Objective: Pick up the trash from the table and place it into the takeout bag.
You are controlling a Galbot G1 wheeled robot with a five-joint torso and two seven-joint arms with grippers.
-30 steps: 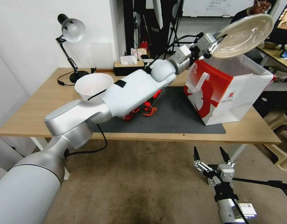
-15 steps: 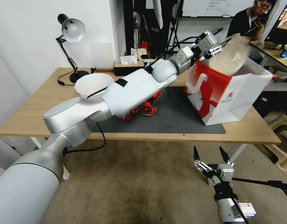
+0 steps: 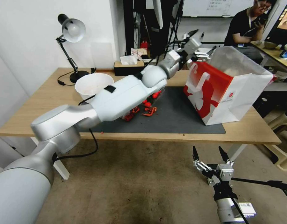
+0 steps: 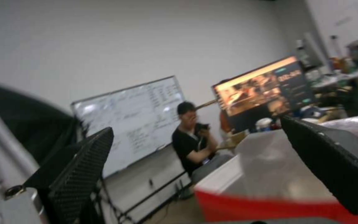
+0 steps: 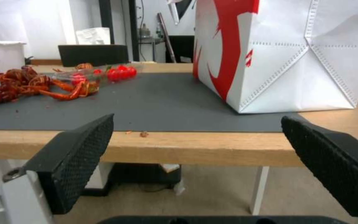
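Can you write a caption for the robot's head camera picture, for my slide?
Open left gripper beside the red-and-white takeout bag; crayfish scraps lie on the table's mat.

arm (image 3: pixel 118 93): white and silver shells | black cable | black textured fingers (image 5: pixel 79 155)

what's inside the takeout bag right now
Through the open top of the takeout bag, the head view shows its clear liner and a pale round lid resting inside. Anything deeper is hidden by the bag's walls. The open left gripper hovers beside its rim.
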